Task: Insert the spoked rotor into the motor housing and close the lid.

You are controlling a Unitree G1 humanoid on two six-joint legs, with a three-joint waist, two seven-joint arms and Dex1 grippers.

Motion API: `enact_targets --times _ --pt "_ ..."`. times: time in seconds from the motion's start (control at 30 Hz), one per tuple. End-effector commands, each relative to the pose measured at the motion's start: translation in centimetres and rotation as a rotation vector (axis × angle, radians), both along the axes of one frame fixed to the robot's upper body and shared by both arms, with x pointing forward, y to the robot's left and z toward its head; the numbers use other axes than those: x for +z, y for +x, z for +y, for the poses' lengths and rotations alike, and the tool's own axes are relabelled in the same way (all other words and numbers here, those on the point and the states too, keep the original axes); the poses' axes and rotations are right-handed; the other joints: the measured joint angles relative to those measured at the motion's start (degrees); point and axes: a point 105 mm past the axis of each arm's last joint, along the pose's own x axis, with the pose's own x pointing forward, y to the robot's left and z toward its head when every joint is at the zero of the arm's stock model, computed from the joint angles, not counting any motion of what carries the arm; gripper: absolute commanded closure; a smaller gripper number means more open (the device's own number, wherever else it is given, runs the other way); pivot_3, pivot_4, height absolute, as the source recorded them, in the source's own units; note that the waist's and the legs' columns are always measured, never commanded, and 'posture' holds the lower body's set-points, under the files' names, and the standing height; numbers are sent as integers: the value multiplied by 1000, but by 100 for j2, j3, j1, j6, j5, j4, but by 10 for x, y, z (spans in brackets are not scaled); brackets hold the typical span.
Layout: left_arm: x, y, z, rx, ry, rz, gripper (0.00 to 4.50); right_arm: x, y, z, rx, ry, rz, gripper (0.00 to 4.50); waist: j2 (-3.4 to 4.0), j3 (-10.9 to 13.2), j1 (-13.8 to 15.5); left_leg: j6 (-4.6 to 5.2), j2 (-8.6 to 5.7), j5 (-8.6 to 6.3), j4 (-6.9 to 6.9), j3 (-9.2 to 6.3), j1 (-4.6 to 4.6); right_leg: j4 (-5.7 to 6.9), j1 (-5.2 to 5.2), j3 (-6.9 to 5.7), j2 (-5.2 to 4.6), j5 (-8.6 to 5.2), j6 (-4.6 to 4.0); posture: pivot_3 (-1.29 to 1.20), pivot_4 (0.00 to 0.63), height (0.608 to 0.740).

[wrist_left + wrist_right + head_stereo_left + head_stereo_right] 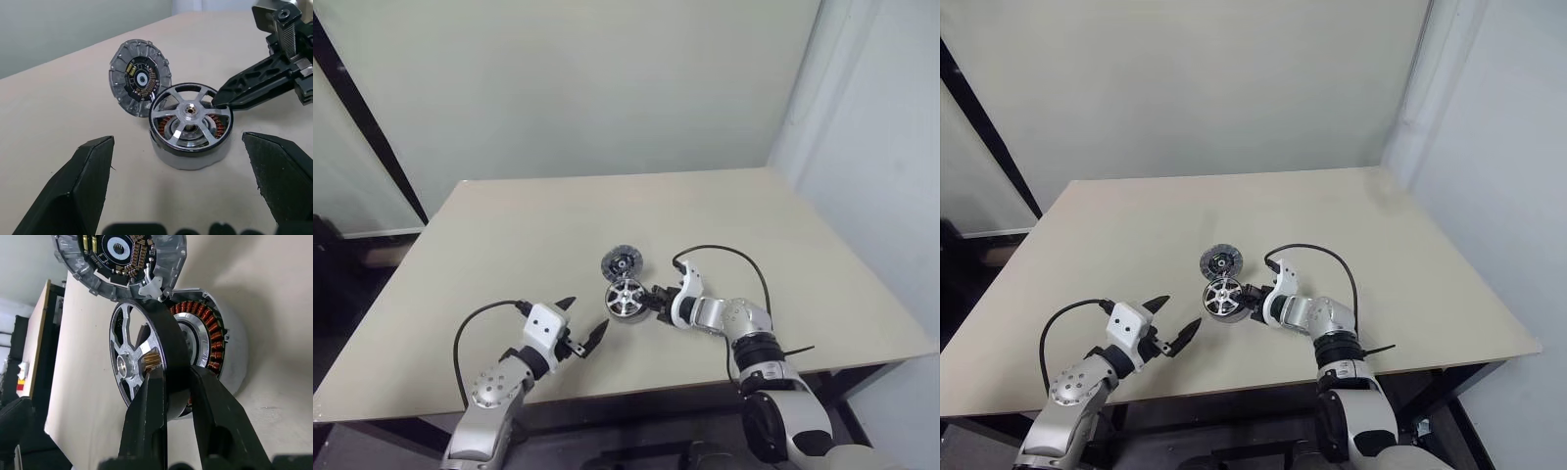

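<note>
Right gripper (171,382) pinches the bright silver spoked rotor (188,117) by its rim atop the round copper-wound motor housing (190,154), mid-table; left gripper (582,328) waits with fingers spread near the table's front edge.

Head overview; wrist close-ups, shared motor housing (190,147)

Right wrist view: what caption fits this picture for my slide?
Right tool pinching the spoked rotor rim, tilted over the motor housing.
</note>
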Motion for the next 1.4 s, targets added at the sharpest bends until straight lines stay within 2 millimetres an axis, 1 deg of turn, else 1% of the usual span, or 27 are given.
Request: enact_targets --times 0.03,0.27,0.4,0.57,1.0,1.23,1.4 --pt "16 3 -1 -3 4 -67 0 15 11 2 -12 -8 -64 4165 0 0 0 0 0 0 0 0 0 0 1 0 0 0 0 0 0 740" --pt "17 4 -2 -5 2 -72 0 15 15 -1 -41 -1 -53 4165 0 0 -1 0 0 1 2 -3 3 1 4 2 4 0 -1 0 0 740" --pt "17 4 -2 -6 3 -74 0 18 14 2 -49 67 -4 4165 0 0 -1 1 1 1 2 -4 3 2 4 5 6 0 -1 0 0 740" --pt "17 5 -2 -5 3 -76 0 20 14 4 -56 106 35 4165 0 0 0 1 0 1 2 -4 1 2 3 9 7 0 -1 0 0 740" --pt "17 4 -2 -5 5 -78 0 21 15 5 -83 125 48 4165 1 0 0 1 0 1 1 -3 -1 -1 2 11 8 0 -1 0 0 740" --pt "17 4 -1 -4 11 -77 0 28 17 8 -98 196 66 4165 1 0 0 1 -1 1 2 -3 -2 -2 2 13 8 0 0 0 0 740" --pt "15 4 -2 -9 16 -71 0 30 19 8 -102 199 59 4165 1 0 -1 1 0 1 1 -3 -2 -2 2 13 9 0 -1 0 0 740"
